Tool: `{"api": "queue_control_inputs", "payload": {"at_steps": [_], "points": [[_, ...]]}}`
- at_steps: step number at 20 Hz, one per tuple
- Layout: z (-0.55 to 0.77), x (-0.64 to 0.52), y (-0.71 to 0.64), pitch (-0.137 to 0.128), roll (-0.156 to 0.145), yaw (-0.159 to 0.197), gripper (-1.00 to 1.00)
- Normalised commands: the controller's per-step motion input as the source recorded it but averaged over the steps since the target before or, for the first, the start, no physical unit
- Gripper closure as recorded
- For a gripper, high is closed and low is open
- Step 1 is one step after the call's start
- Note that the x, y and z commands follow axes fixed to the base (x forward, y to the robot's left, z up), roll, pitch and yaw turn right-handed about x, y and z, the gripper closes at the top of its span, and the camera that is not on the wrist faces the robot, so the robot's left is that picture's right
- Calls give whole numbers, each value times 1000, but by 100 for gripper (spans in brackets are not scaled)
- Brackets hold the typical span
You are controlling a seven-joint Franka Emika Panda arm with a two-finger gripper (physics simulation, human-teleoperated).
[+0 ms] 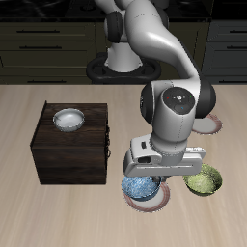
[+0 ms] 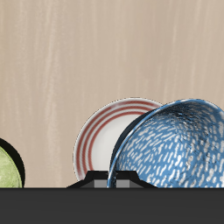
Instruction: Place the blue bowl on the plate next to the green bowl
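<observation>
blue bowl [image 1: 142,186] at desk's front edge, over plate [image 1: 145,199] | tool [image 2: 122,181] pinches its rim, bowl sits off-centre on plate | green bowl [image 1: 204,179] beside

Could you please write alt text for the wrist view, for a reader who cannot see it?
A blue bowl with white speckles fills the foreground, partly covering a white plate with red rings on its rim, which lies on a pale wooden table. A sliver of a green bowl shows at the frame's edge, apart from the plate.
</observation>
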Motion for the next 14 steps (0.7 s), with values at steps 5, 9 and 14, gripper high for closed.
{"api": "queue_control_inputs", "payload": {"at_steps": [5, 9, 14], "points": [[-211, -67, 6, 50, -20, 7, 100], [25, -58, 9, 20, -17, -15, -100], [129, -96, 34, -23, 12, -7, -100]]}}
